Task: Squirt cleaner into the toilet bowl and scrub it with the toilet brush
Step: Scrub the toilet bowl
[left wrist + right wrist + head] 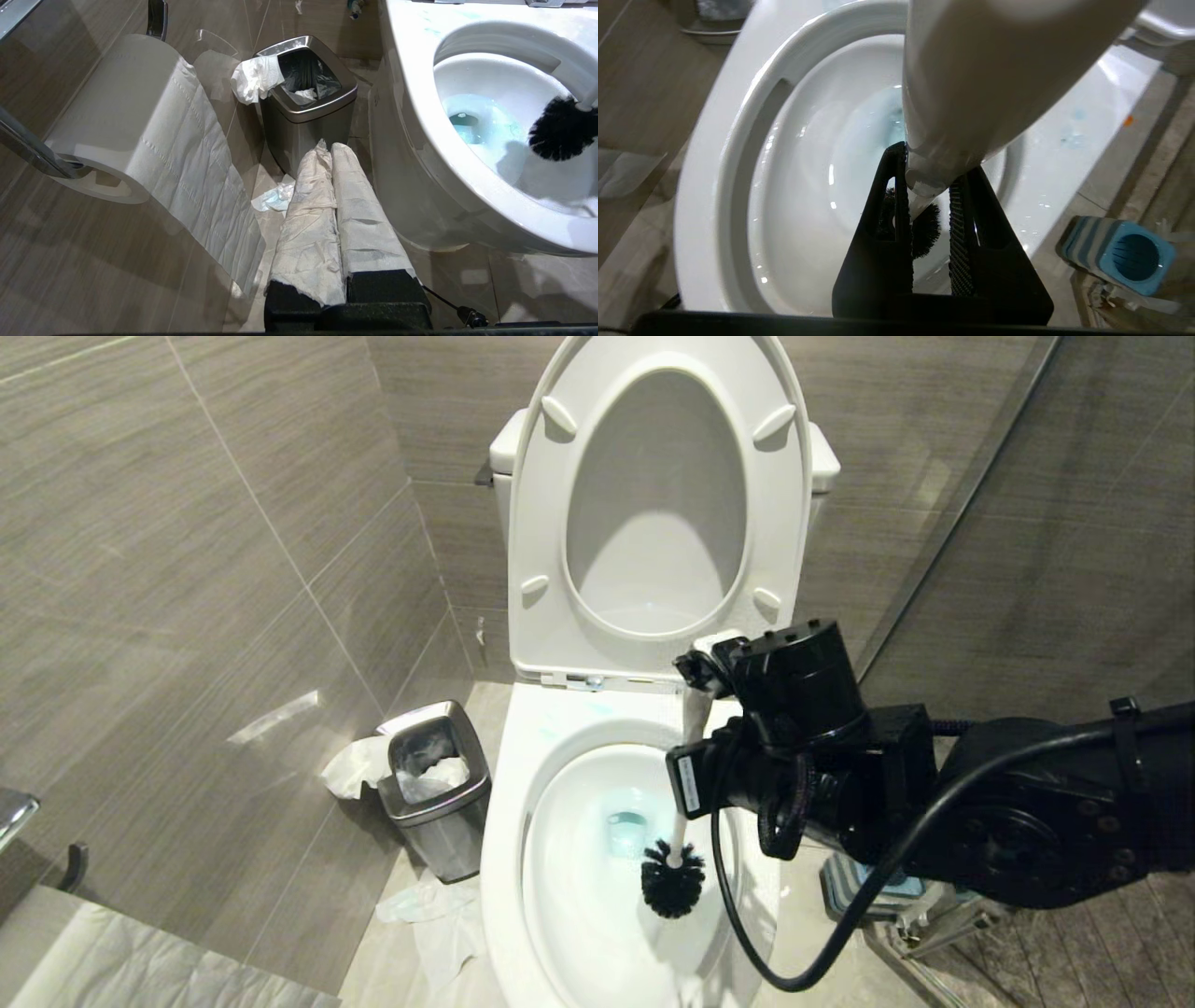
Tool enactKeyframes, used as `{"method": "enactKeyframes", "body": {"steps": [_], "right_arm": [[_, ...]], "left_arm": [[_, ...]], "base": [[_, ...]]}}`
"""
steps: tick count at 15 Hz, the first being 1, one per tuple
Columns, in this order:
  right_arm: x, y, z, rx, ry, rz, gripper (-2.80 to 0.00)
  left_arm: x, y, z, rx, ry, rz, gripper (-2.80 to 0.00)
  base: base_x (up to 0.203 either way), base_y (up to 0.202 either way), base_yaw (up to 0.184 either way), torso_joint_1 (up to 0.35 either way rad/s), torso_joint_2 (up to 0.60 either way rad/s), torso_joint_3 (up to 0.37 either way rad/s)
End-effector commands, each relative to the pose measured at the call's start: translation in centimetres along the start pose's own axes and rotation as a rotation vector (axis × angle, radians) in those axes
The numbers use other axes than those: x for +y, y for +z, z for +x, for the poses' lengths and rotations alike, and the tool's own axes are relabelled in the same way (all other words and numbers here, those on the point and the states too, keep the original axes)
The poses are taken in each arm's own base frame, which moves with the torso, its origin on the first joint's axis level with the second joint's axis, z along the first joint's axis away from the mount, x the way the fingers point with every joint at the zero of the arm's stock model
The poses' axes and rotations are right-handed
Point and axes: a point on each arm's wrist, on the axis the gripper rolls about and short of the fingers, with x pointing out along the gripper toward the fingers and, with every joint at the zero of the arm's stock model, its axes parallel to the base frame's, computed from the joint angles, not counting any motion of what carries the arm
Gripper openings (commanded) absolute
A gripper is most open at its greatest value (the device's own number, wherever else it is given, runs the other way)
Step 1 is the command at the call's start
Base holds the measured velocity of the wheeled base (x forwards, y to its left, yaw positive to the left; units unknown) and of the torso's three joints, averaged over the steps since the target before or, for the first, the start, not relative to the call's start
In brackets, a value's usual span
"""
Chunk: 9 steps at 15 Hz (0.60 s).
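Black bristles low in bowl: keep right gripper clamped on brush, scrub wet wall; left gripper closed, idle.

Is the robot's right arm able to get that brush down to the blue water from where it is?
Probably yes: the right gripper holds the toilet brush already inside the toilet bowl, seat up, nothing between bristles and water.

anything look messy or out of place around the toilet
Yes. Crumpled tissue hangs over the rim of the steel bin beside the toilet, and more tissue lies loose on the floor in front of it. Tinted blue water sits in the bowl, likely cleaner.
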Motion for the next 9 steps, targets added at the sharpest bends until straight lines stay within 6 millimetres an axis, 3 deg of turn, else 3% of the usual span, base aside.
{"method": "enactKeyframes", "body": {"steps": [1, 5, 9], "right_arm": [[-1.5, 0.6, 0.4, -0.013, -0.043, 0.023, -2.80], [-2.1, 1.7, 2.9, -0.034, -0.080, 0.046, -2.80], [-1.1, 2.3, 6.9, -0.050, -0.100, 0.037, -2.80]], "left_arm": [[0.0, 0.0, 0.0, 0.002, 0.001, 0.000, -2.80], [0.0, 0.0, 0.0, 0.002, 0.000, 0.000, -2.80], [0.0, 0.0, 0.0, 0.002, 0.000, 0.000, -2.80]], "base": [[0.000, 0.000, 0.000, 0.000, 0.00, 0.000], [0.000, 0.000, 0.000, 0.000, 0.00, 0.000], [0.000, 0.000, 0.000, 0.000, 0.00, 0.000]]}}
